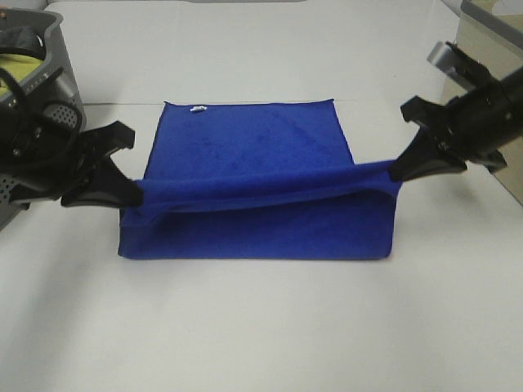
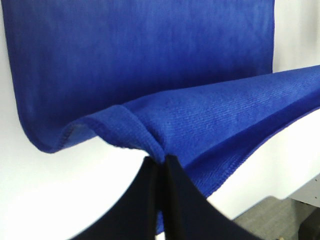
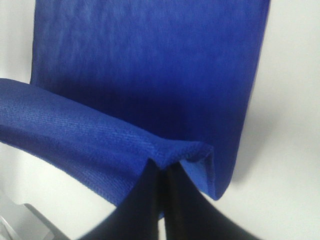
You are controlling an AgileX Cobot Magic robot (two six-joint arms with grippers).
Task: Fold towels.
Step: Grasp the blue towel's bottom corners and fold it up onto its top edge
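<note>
The royal-blue towel lies on the white table with its small white tag at the far edge. Its near edge is lifted and stretched between my two grippers, hanging over the part that rests flat. My left gripper is shut on the left corner of that lifted edge, seen close in the left wrist view where the towel fills much of the picture. My right gripper is shut on the right corner, shown in the right wrist view with the towel behind.
The white table spreads around the towel. A grey bin with a yellow-green cloth inside stands at the far left. Another container stands at the far right corner.
</note>
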